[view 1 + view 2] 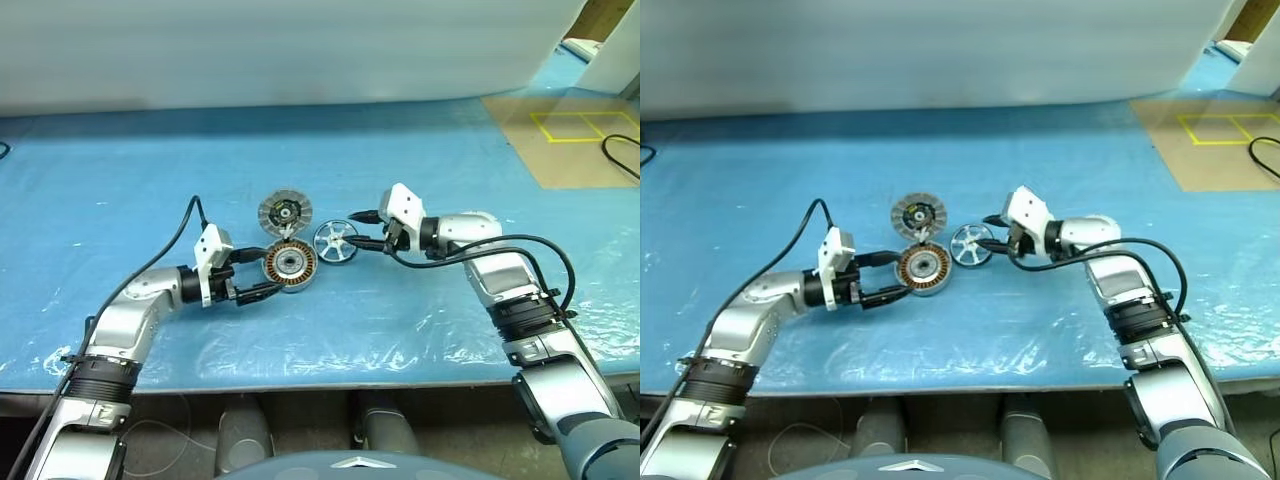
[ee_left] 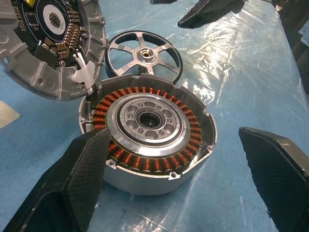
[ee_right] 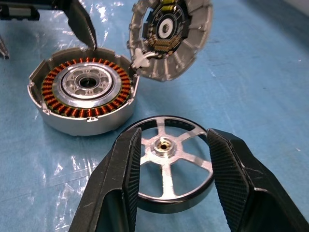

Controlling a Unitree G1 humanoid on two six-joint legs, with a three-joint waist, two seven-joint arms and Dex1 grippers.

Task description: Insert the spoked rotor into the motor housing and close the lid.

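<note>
Right gripper (image 3: pixel 169 159) fingers are part open above the spoked rotor (image 3: pixel 171 164). Left gripper (image 2: pixel 178 179) released, flanking the motor housing (image 2: pixel 149 140); lid (image 1: pixel 285 212) open at its 12 o'clock.

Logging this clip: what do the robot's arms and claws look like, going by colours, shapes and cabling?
Both arms are silver-grey metal segments with black ribbed joint bands. Each wrist carries a white block. A black cable loops from each forearm to its wrist. The left claw and right claw each have two black fingers, wedge-shaped with finely textured inner pads.
</note>
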